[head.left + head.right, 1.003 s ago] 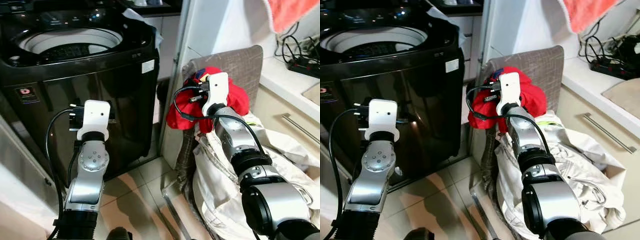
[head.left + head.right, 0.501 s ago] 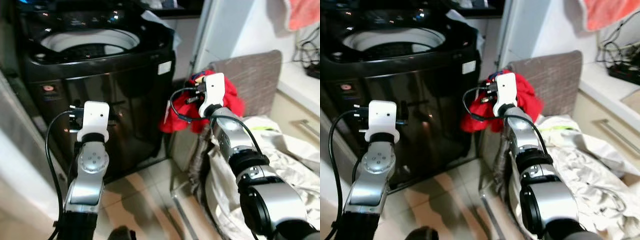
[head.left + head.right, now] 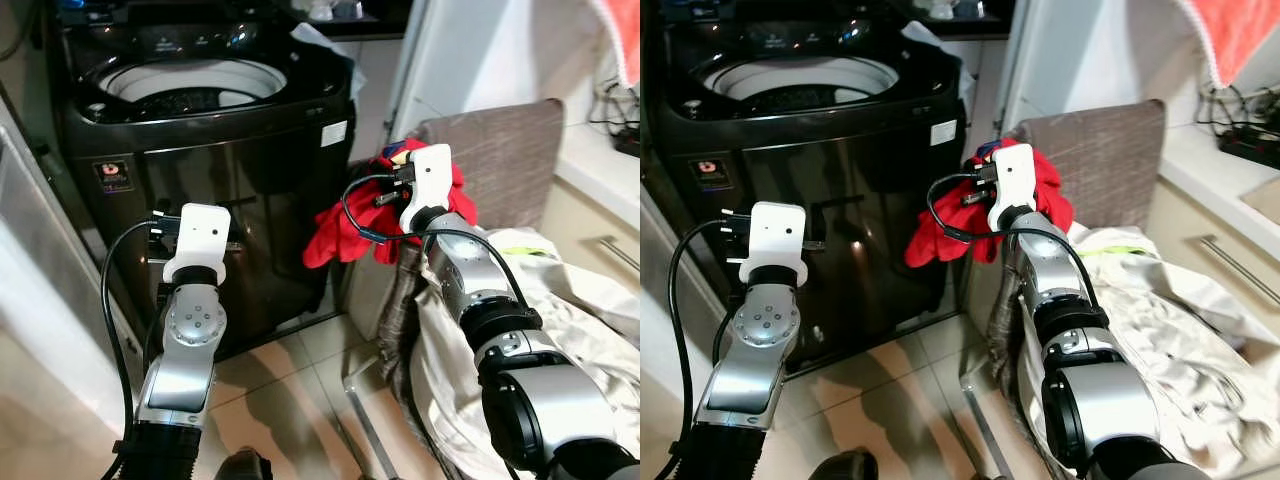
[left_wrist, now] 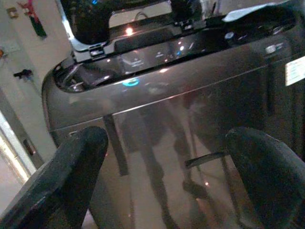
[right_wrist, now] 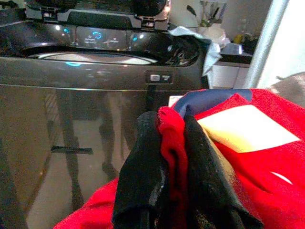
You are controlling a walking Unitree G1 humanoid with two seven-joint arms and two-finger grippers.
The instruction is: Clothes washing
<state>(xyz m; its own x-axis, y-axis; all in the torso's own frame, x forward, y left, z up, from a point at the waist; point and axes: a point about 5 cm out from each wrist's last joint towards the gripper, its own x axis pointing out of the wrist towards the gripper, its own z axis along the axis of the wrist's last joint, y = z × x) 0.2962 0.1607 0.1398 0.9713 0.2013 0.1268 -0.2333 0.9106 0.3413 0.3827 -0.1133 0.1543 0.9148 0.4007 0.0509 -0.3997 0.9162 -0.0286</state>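
Right pincer (image 5: 164,191) clenched on red cloth (image 3: 345,232), held up at frame centre, just right of the black washer (image 3: 215,150). Washer lid open, drum at upper left. Left pincer (image 4: 162,167) released, fingers spread, facing washer front. Pale laundry (image 3: 560,330) heaped at lower right.

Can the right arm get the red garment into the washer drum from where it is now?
Probably not yet. The right end effector, shut on the red garment, hangs beside the washer, below its open drum. It would need lifting above the rim.
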